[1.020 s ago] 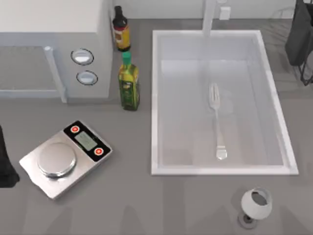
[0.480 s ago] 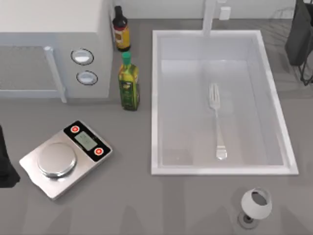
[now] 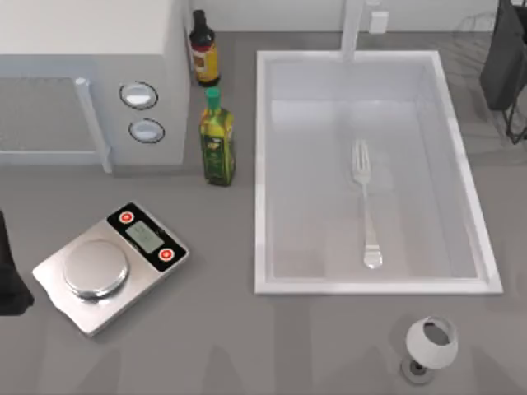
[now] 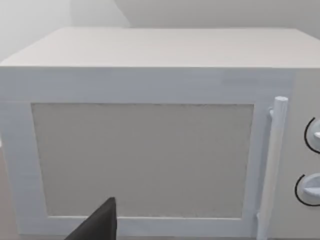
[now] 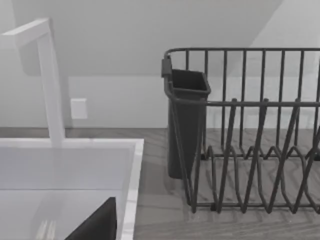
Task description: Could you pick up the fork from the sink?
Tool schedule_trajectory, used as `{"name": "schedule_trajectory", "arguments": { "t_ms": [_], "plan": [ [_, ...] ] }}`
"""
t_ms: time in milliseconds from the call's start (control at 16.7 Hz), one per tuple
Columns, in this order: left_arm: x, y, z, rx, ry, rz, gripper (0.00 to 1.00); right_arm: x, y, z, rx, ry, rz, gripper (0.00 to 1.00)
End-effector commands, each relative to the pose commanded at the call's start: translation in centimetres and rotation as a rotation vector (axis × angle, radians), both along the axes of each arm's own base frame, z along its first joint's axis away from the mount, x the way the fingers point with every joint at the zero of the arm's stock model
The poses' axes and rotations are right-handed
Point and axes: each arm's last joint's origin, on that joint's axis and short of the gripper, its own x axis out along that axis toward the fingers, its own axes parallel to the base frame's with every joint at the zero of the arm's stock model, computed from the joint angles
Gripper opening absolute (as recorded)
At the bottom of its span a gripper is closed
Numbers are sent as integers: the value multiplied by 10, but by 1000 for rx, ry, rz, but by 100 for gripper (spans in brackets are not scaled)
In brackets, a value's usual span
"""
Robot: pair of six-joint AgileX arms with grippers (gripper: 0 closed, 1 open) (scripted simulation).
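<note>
In the sink (image 3: 268,164), fork (image 3: 365,202) lying flat, untouched

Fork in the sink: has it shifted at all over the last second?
No. The fork lies where it did, tines toward the faucet, handle tip near the sink rim's front edge.

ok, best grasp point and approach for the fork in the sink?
Probably the thin mid-handle of the fork, from straight above. It lies flat on the sink floor, tines toward the faucet, away from the walls, so close the end effector's fingers across the handle's narrow width.
</note>
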Motion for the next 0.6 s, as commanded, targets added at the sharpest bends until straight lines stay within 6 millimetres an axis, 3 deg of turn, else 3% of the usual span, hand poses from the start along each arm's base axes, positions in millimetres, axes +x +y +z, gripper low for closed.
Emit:
{"name": "schedule_trajectory", "arguments": {
  "t_ms": [420, 600],
  "plan": [
    [0, 0, 0, 0, 0, 0, 100, 0, 0, 2, 1, 5, 1, 100],
    [0, 0, 0, 0, 0, 0, 100, 1, 1, 19, 7, 52, 9, 100]
  ]
}}
